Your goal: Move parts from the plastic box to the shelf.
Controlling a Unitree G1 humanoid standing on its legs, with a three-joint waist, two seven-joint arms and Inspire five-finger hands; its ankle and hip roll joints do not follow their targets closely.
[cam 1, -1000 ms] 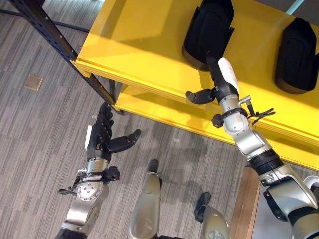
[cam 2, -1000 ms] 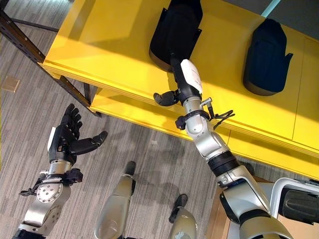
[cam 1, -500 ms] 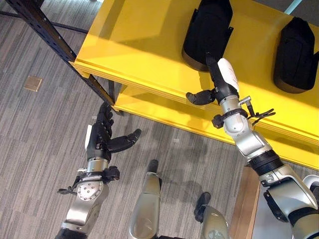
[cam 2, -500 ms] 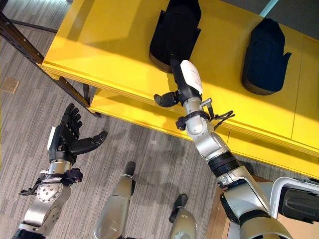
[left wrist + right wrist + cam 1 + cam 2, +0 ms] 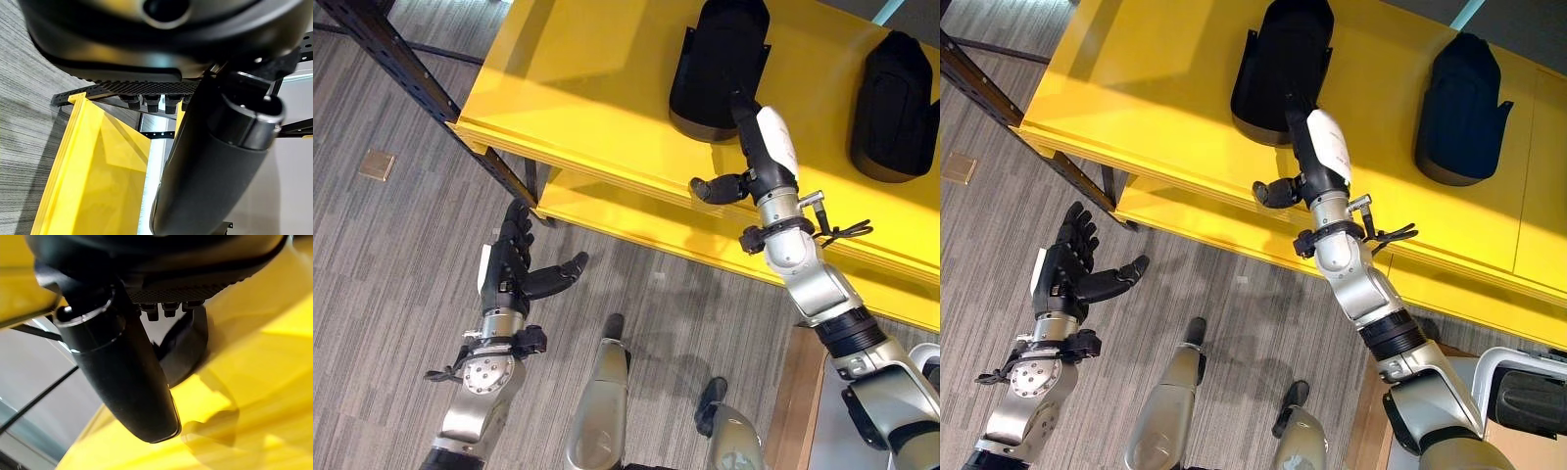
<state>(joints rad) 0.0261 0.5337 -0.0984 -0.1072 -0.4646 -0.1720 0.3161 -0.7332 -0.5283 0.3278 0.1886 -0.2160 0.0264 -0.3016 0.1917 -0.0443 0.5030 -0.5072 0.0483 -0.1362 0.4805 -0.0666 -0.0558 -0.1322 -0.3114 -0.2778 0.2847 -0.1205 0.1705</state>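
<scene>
On the yellow shelf [image 5: 607,88] two black parts [image 5: 717,59] rest; right hand [image 5: 759,147] touches one, fingers straight, left hand [image 5: 514,269] spread empty.

Two black parts [image 5: 717,64] [image 5: 895,93] on yellow shelf [image 5: 587,88]
</scene>
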